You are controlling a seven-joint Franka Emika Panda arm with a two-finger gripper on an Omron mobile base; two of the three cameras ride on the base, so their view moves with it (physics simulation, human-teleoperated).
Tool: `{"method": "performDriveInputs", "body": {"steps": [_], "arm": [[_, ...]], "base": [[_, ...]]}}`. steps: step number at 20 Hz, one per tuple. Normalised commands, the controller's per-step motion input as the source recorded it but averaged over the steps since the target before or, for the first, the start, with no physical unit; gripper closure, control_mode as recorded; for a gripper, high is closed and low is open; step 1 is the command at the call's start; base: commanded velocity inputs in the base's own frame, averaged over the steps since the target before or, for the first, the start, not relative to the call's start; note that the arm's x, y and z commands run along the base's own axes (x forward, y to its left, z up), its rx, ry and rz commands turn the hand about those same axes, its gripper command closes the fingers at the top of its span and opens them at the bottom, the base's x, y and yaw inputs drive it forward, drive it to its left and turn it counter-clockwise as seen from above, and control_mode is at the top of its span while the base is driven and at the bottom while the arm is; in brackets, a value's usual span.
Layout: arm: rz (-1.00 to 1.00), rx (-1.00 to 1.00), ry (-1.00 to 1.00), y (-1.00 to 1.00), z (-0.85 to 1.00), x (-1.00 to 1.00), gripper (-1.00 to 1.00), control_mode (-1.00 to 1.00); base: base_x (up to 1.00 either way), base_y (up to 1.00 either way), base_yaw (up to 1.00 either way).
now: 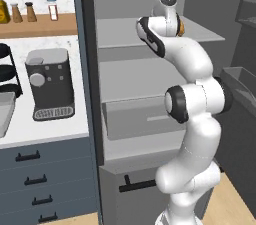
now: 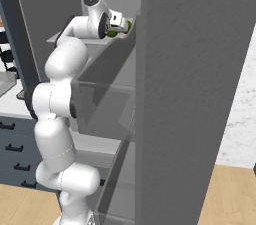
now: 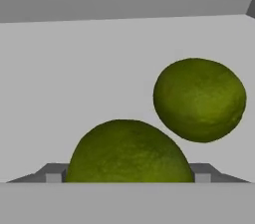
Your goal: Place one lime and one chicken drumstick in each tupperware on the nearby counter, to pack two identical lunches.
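- Counter (image 1: 45, 129), far left: coffee machine (image 1: 49, 85) on it; packing not begun by the look of it.
- Gripper (image 2: 121, 23) reaches onto the upper fridge shelf (image 1: 120, 36).
- Near lime (image 3: 128, 151) sits between the jaws; whether they are gripping yet, cannot tell.
- Second lime (image 3: 199, 99) just beside, right.
- Advice: close centred on the near lime, lift straight, avoid nudging its neighbour.

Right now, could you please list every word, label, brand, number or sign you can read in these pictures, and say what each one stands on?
No text can be read in any view.
Bottles on the wooden shelf: pale label patches, too small and blurred to read.
Coffee machine: round knobs, no legible marking.
Limes on the fridge shelf: plain skin, no sticker.
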Motion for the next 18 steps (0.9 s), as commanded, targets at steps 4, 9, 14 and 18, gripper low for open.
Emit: {"method": "performDriveInputs", "body": {"steps": [4,9,14,18], "arm": [[0.0,-0.01,-0.14,0.01,-0.38,-0.56,1.0,-1.0],[0.0,0.0,-0.07,0.18,-0.37,-0.98,1.0,-1.0],[0.0,0.0,-0.05,0.04,0.33,-1.0,1.0,-1.0],[0.0,0.0,0.15,0.01,0.03,-1.0,1.0,-1.0]], "base": [[0.0,0.0,0.0],[0.0,0.0,0.0],[0.0,0.0,0.0],[0.0,0.0,0.0]]}}
